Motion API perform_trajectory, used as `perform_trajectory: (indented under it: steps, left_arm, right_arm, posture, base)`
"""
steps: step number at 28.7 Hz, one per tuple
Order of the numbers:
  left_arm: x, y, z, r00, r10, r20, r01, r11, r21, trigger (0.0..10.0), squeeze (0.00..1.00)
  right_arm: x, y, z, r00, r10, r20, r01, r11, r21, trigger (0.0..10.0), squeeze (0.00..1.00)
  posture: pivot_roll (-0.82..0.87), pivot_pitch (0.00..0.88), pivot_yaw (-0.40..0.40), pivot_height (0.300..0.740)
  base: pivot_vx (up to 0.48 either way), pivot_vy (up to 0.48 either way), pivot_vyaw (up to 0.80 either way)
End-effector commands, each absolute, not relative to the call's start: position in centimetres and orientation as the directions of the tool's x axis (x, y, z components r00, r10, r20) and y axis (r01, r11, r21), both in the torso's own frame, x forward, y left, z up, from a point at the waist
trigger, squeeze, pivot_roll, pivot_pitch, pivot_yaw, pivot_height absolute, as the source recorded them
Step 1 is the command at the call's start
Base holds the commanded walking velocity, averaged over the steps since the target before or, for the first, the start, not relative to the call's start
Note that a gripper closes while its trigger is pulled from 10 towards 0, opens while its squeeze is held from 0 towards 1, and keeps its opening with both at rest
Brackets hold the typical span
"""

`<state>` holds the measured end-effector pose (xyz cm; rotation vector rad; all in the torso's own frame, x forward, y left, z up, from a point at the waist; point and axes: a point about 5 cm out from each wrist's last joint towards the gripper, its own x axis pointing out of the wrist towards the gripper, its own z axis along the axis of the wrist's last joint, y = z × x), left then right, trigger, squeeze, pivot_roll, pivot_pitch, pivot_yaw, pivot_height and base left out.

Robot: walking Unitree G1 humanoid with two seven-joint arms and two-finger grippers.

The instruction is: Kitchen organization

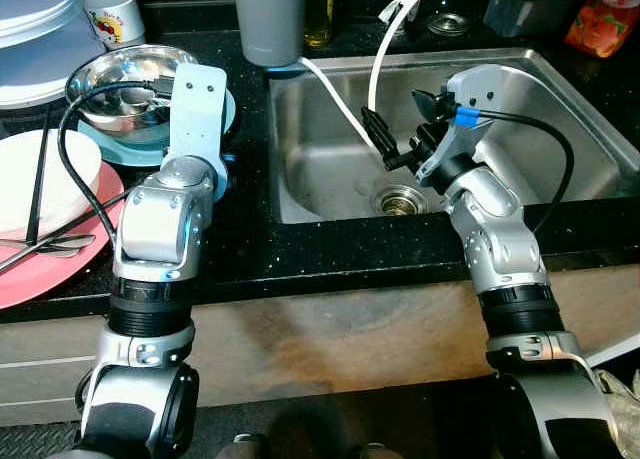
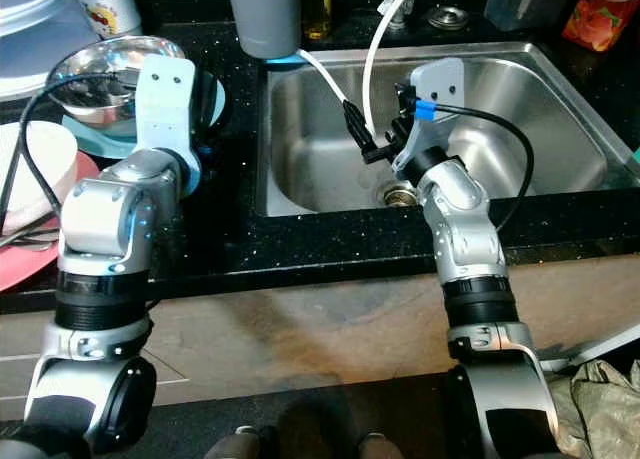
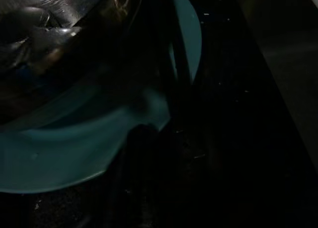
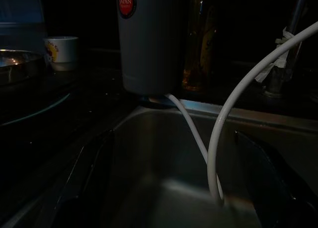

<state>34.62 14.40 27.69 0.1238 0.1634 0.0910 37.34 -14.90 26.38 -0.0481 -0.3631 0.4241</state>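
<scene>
Right gripper (image 1: 385,139): fingers spread, hovering inside the steel sink (image 1: 320,194) at frame centre, beside the white hose (image 1: 340,104) and above the drain (image 1: 400,199).

Left gripper (image 3: 149,153): finger state cannot be told; reaching at the teal plate (image 1: 140,151), upper left, which is carrying a steel bowl (image 1: 125,74).

Pink plate (image 1: 50,269) with white dish (image 1: 45,174) lying at the left edge.

Grey tumbler (image 1: 268,19) standing top centre.
</scene>
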Motion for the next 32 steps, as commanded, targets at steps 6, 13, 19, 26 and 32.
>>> perform_trajectory:
  steps: [6, 13, 19, 26, 32]
  left_arm:
    - [34.7, 14.7, 27.2, 0.977, 0.103, -0.187, -0.080, 0.989, 0.127, 0.0, 0.00]
    - [34.7, 14.7, 27.5, 0.980, 0.097, -0.174, -0.076, 0.990, 0.120, 0.0, 0.00]
    - [34.5, 13.8, 28.6, 0.997, 0.013, -0.078, -0.005, 0.994, 0.105, 0.0, 0.00]
    - [34.1, 12.3, 30.0, 0.992, -0.112, 0.053, 0.105, 0.988, 0.116, 0.0, 0.00]
    - [33.6, 11.2, 30.0, 0.973, -0.218, 0.075, 0.208, 0.970, 0.127, 0.0, 0.00]
  right_arm:
    - [37.4, -15.3, 26.6, 0.848, 0.401, 0.345, -0.387, 0.915, -0.114, 10.0, 0.00]
    - [37.5, -15.4, 26.7, 0.849, 0.400, 0.346, -0.384, 0.916, -0.117, 10.0, 0.00]
    - [37.5, -15.5, 26.8, 0.848, 0.399, 0.348, -0.382, 0.917, -0.118, 10.0, 0.00]
    - [37.5, -15.5, 27.0, 0.847, 0.397, 0.353, -0.381, 0.917, -0.117, 10.0, 0.00]
    - [37.5, -15.6, 27.0, 0.848, 0.395, 0.354, -0.379, 0.918, -0.117, 10.0, 0.00]
  posture:
    - [0.01, 0.167, 0.008, 0.740]
    - [0.01, 0.168, 0.006, 0.740]
    - [0.01, 0.168, 0.005, 0.740]
    - [0.01, 0.169, 0.004, 0.740]
    - [0.01, 0.170, 0.005, 0.740]
  base:
    - [0.000, 0.000, 0.00]
    - [0.000, 0.000, 0.00]
    - [0.000, 0.000, 0.00]
    - [0.000, 0.000, 0.00]
    - [0.000, 0.000, 0.00]
